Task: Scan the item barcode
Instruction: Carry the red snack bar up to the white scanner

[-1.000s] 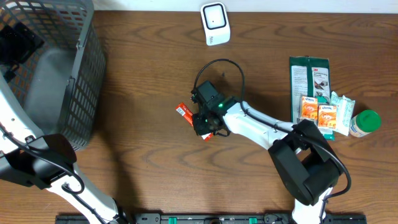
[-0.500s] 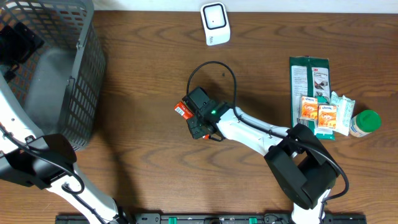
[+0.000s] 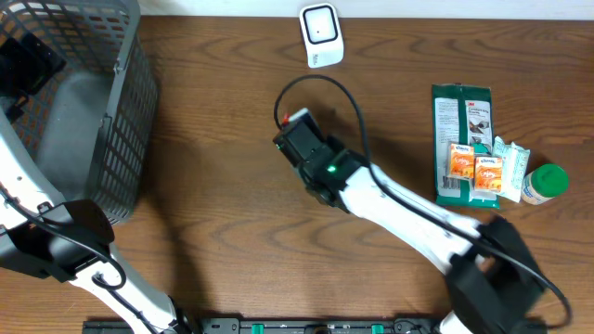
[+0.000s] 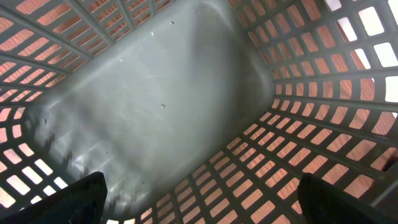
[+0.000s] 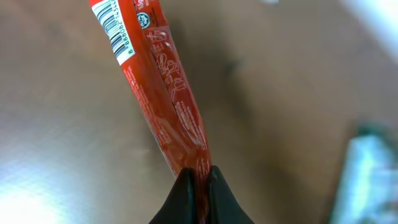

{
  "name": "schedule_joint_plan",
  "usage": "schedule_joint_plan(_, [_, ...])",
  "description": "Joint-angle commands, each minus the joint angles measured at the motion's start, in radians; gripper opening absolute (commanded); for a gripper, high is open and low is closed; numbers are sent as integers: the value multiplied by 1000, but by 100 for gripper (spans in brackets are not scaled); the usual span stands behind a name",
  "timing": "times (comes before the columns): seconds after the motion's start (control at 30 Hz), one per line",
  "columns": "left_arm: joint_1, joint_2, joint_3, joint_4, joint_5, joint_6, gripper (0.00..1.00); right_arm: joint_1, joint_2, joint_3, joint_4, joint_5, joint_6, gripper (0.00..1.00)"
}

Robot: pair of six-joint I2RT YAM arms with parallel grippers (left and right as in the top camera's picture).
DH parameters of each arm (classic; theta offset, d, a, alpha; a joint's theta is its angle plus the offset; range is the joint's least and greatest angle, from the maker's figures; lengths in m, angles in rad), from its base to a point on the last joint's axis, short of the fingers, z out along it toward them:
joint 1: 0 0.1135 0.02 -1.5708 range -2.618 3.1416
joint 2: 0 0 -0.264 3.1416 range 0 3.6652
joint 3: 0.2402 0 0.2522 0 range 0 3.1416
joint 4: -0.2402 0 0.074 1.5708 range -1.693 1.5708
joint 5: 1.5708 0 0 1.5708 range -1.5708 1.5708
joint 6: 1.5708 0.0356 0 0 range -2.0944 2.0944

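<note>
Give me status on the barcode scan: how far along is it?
Done: the right gripper has its jaws shut on one end of the red packet. In hand: the packet is carried with its barcode exposed at the far end, in the overhead view short of the white scanner. Left: present the barcode to the scanner.

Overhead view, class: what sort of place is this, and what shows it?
Probably a mock shop checkout: a white scanner, a grey shopping basket and packaged goods on a wooden table.

One basket (image 3: 130,93), one scanner (image 3: 321,35), one red packet (image 5: 163,93), seemingly two orange packs (image 3: 461,162).
</note>
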Motion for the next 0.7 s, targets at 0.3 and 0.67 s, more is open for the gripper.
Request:
schedule_joint_plan(0.3, [0,-23,17,-3,-3,-1,98,14,-29,12,219,385,-831,1])
schedule_joint_plan(0.67, [0,-23,17,-4,-3,-1,98,-58,-27,85,803,514,-1677,1])
